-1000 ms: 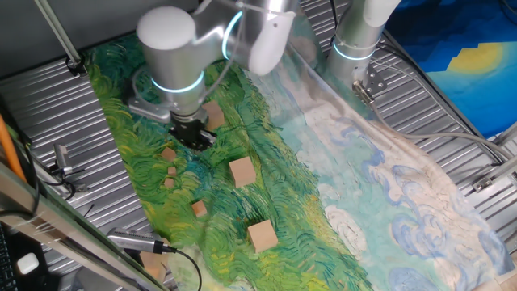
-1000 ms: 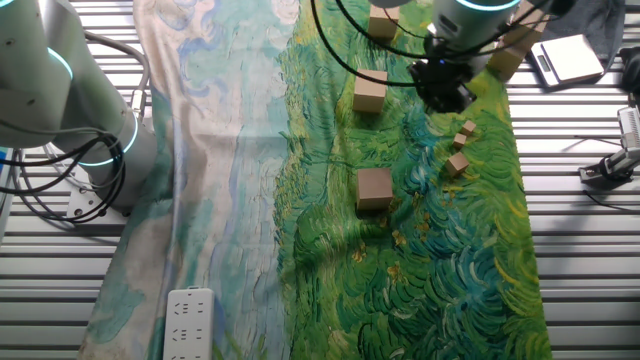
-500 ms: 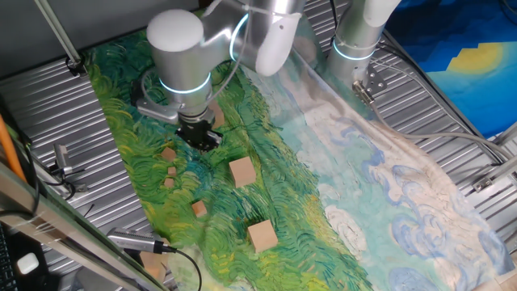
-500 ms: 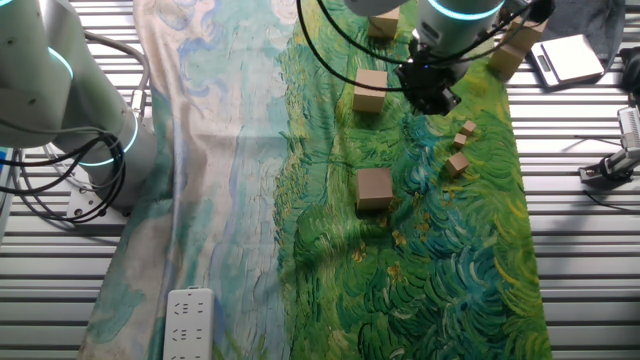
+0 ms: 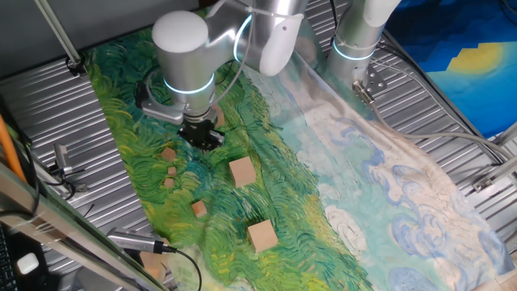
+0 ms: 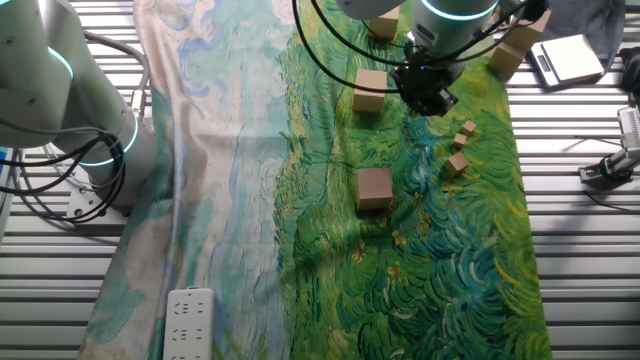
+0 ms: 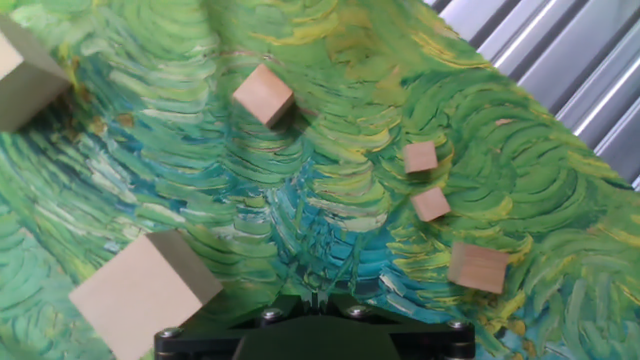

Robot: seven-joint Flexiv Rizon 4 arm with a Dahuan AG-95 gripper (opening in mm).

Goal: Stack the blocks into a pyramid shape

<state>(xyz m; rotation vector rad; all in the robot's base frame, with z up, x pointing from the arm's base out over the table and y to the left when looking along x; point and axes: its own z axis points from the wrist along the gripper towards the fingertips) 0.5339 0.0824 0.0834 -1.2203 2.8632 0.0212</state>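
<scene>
My gripper (image 5: pixel 202 137) (image 6: pixel 424 96) hangs low over the green cloth, jaws shut with nothing between them; only its tips (image 7: pixel 318 297) show in the hand view. One large tan block (image 6: pixel 370 90) (image 7: pixel 145 291) lies just beside it, mostly hidden behind the arm in one fixed view. A second large block (image 5: pixel 241 171) (image 6: pixel 375 188) (image 7: pixel 24 70) and a third (image 5: pixel 262 235) lie apart on the cloth. Small blocks are scattered on the other side of the gripper: one (image 5: pixel 169 153) (image 7: pixel 477 267), another (image 5: pixel 171 170) (image 7: pixel 431 204), a third (image 7: pixel 421 157), and a slightly bigger one (image 5: pixel 199 209) (image 7: pixel 263 95).
A second silver arm's base (image 5: pixel 355 36) (image 6: pixel 60 110) stands off the cloth. More tan blocks (image 6: pixel 505 55) (image 6: pixel 383 25) lie at the cloth's far end. A white power strip (image 6: pixel 188 320) lies on the cloth; cables and a small clamp (image 5: pixel 60 162) sit on the ribbed metal table (image 5: pixel 48 105).
The gripper has shifted sideways, away from the small blocks and closer to the large block beside it. No block has moved, and the jaws stayed shut.
</scene>
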